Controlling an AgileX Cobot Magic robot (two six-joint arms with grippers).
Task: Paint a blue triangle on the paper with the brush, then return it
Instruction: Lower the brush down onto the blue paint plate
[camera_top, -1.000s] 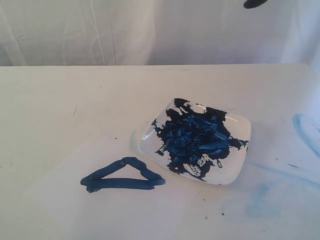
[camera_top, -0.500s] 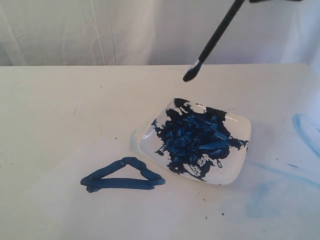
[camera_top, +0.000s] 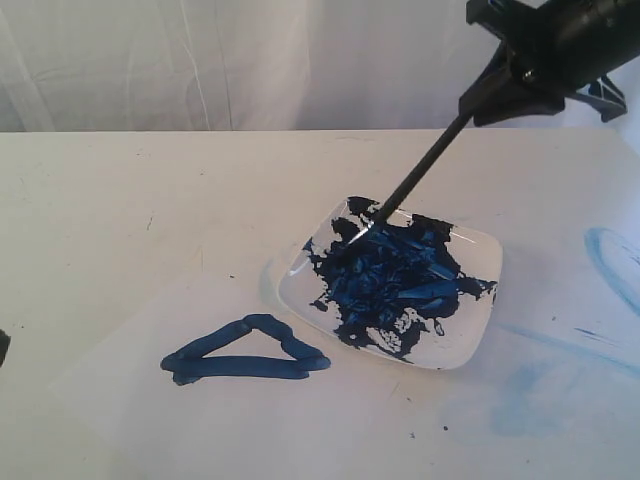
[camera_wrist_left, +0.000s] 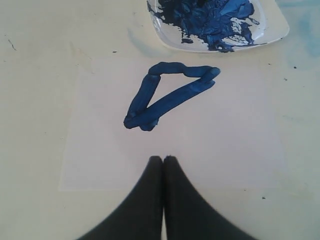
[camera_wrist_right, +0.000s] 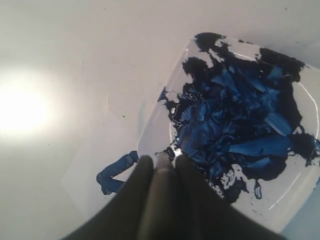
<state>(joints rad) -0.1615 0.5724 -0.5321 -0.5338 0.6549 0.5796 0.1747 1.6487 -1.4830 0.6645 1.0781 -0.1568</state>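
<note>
The brush (camera_top: 415, 178) slants steeply. Its long axis runs from the right gripper (camera_top: 487, 100) at the upper right of the exterior view down toward the lower left, and its bristle end points into the dish (camera_top: 480, 322). The tip sits in the dark blue paint (camera_top: 390, 275) at the far-left part of the dish, and the small silver band shows just above the paint. The handle is thin, black and straight. The right gripper is clamped on the upper handle; in the right wrist view the handle (camera_wrist_right: 161, 170) lies between the two dark fingers.

There is one brush, one dish, one sheet of paper (camera_top: 230, 415) and one blue triangle (camera_top: 240, 368).

The triangle is a thick, glossy, dark blue outline, long and flat. In the exterior view its base runs roughly side to side and its low peak points away toward the far edge. It lies on the paper, near the dish but apart from it. The paper is thin and white, hard to pick out from the off-white surface (camera_top: 120, 200). Pale blue smears (camera_top: 610, 260) mark the surface to the right of the dish.

The left gripper (camera_wrist_left: 163, 160) hangs off to the left of the paper, its fingers pressed together on nothing, the tips pointing toward the triangle.
</note>
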